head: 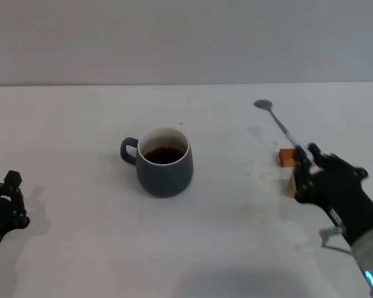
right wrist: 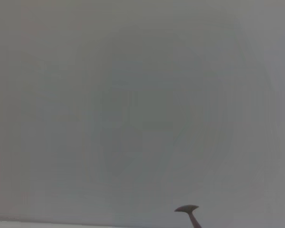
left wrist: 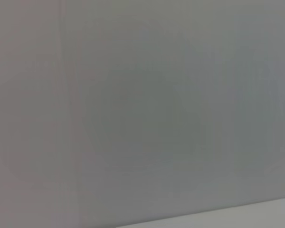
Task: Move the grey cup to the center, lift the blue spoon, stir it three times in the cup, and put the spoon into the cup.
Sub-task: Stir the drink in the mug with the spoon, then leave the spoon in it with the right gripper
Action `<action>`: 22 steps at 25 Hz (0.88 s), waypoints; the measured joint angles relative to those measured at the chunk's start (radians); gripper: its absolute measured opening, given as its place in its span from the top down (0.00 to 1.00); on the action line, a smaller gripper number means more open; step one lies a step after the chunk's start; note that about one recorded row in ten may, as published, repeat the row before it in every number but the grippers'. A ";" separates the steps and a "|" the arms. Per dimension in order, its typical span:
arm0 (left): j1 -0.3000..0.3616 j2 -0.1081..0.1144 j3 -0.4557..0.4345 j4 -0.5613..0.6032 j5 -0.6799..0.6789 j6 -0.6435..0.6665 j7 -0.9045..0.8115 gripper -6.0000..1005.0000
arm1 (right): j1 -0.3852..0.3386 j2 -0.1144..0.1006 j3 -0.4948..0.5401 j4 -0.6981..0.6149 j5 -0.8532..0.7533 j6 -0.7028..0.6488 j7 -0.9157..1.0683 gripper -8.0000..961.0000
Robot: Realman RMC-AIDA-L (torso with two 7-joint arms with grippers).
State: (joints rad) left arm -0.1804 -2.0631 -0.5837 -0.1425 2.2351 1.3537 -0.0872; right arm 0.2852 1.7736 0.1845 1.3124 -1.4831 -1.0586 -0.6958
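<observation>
The grey cup (head: 163, 162) stands upright near the middle of the white table, handle towards my left, dark liquid inside. My right gripper (head: 306, 162) is at the right, shut on the blue spoon (head: 280, 124). The spoon points up and away from me, its metal bowl (head: 263, 104) raised at the far end. The spoon's bowl also shows at the edge of the right wrist view (right wrist: 187, 209). My left gripper (head: 11, 192) sits parked at the table's left edge. The left wrist view shows only a blank wall.
A small orange block (head: 286, 156) and a pale wooden block (head: 290, 185) lie on the table beside my right gripper. The white table (head: 87, 124) stretches open around the cup. A few small stains mark the surface right of the cup.
</observation>
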 joint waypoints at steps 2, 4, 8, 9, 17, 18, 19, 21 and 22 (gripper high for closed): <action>0.003 0.000 -0.002 0.001 0.000 0.004 0.000 1.00 | -0.007 -0.018 0.079 0.092 0.056 0.101 -0.145 0.83; 0.005 0.000 -0.003 0.003 0.000 0.004 0.000 1.00 | -0.014 -0.023 0.127 0.138 0.098 0.166 -0.233 0.83; 0.005 0.000 -0.004 0.008 0.000 0.005 0.001 1.00 | -0.057 -0.011 0.309 0.255 0.268 0.389 -0.539 0.83; 0.005 0.000 -0.004 0.008 0.000 0.005 0.001 1.00 | -0.074 -0.002 0.348 0.279 0.311 0.427 -0.617 0.83; 0.000 0.000 -0.005 0.024 -0.003 0.005 0.001 1.00 | -0.138 0.056 0.459 0.334 0.310 0.527 -0.830 0.83; -0.001 0.000 -0.005 0.024 -0.003 0.005 0.001 1.00 | -0.138 0.056 0.459 0.334 0.310 0.527 -0.830 0.83; -0.003 0.000 -0.005 0.024 -0.003 0.006 0.001 1.00 | -0.147 0.078 0.468 0.313 0.269 0.525 -0.831 0.83; -0.003 0.000 -0.005 0.024 -0.003 0.006 0.001 1.00 | -0.169 0.134 0.493 0.259 0.148 0.527 -0.832 0.83; -0.004 0.000 -0.005 0.024 -0.003 0.006 0.001 1.00 | -0.190 0.200 0.519 0.199 -0.014 0.524 -0.826 0.83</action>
State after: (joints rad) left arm -0.1840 -2.0633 -0.5889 -0.1180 2.2322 1.3601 -0.0858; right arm 0.0956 1.9739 0.7037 1.5114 -1.4967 -0.5341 -1.5219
